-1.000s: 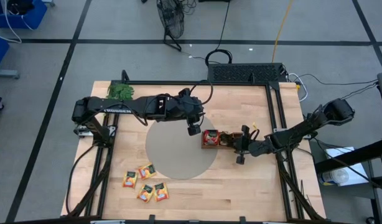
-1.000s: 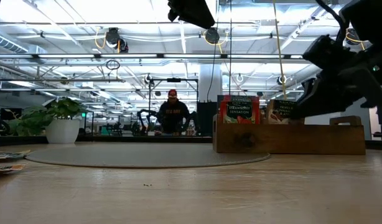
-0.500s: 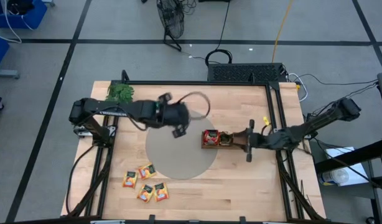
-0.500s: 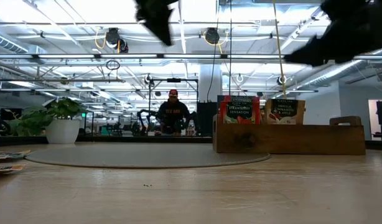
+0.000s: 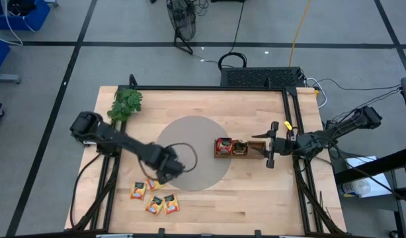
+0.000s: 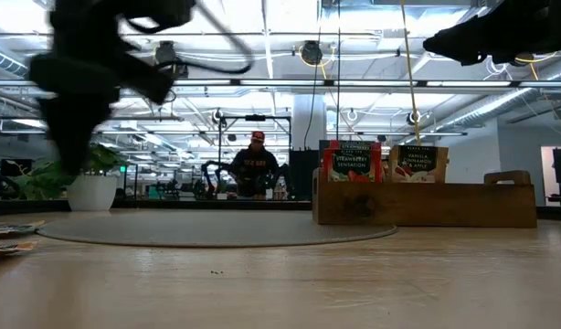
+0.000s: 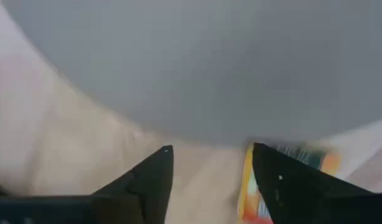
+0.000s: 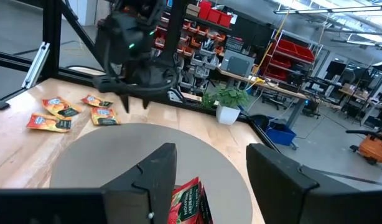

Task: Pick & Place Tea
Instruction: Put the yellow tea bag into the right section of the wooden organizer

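The left gripper (image 5: pixel 164 173) hangs over the near-left edge of the round grey mat (image 5: pixel 190 132), just above the loose orange-yellow tea sachets (image 5: pixel 154 195). Its two dark fingers (image 7: pixel 150 180) stand well apart with nothing between them; in the left wrist view one sachet (image 7: pixel 284 180) shows partly behind one fingertip, lying on the wood just off the mat's rim, and I cannot tell whether the finger touches it.

The right gripper (image 5: pixel 272 143) is out at the right side of the table (image 5: pixel 256 198), its fingers high over the right end of the wooden compartment tray (image 5: pixel 237 148) and clear of it. Its fingers (image 8: pixel 147 177) are spread too, holding nothing; past them the right wrist view looks across the mat toward the left arm and the scattered sachets (image 8: pixel 69 112).

Four orange-yellow sachets lie flat in a loose cluster on the near-left part of the table, apart from the tray. Inside the tray a red sachet (image 6: pixel 351 162) stands upright at its left end, and beside it, further right, a pale one with a dark label (image 6: pixel 418 164) stands upright too.

A green leafy sprig (image 5: pixel 125 102) sits at the far-left corner of the table, well away from both grippers. Nothing lies between the left gripper and the sachets under it. In the room beyond the table a person (image 6: pixel 254 169) stands facing this way.
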